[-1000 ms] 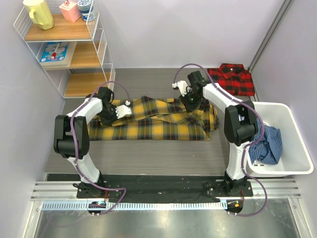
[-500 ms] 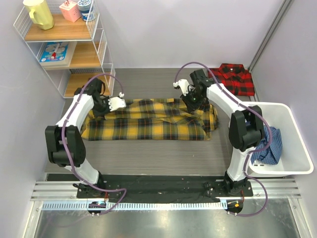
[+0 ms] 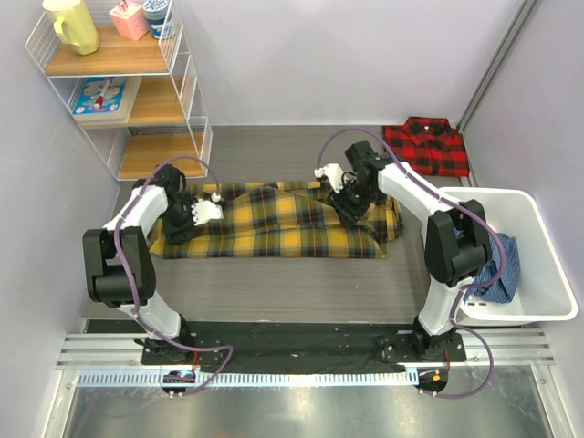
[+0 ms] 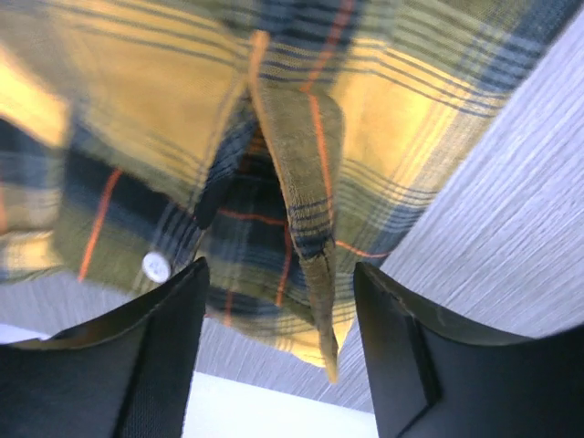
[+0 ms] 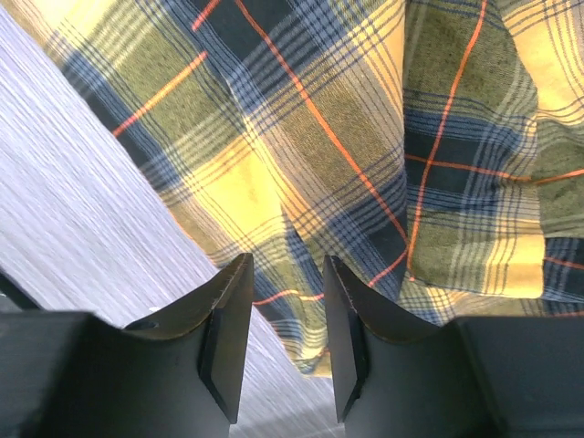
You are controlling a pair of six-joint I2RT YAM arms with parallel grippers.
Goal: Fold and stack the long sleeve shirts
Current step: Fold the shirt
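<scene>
The yellow shirt (image 3: 274,224) lies folded in a long band on the middle of the table (image 3: 274,283). The left pincer (image 3: 210,211) stands wide apart over its left end, and the right pincer (image 3: 330,174) stands slightly apart over its right part.

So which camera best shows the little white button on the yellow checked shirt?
The left wrist camera: the small white round button shows close up on the yellow plaid flannel shirt. From the top the whole shirt shows, but no button. The right wrist sees only plaid cloth and table.
</scene>
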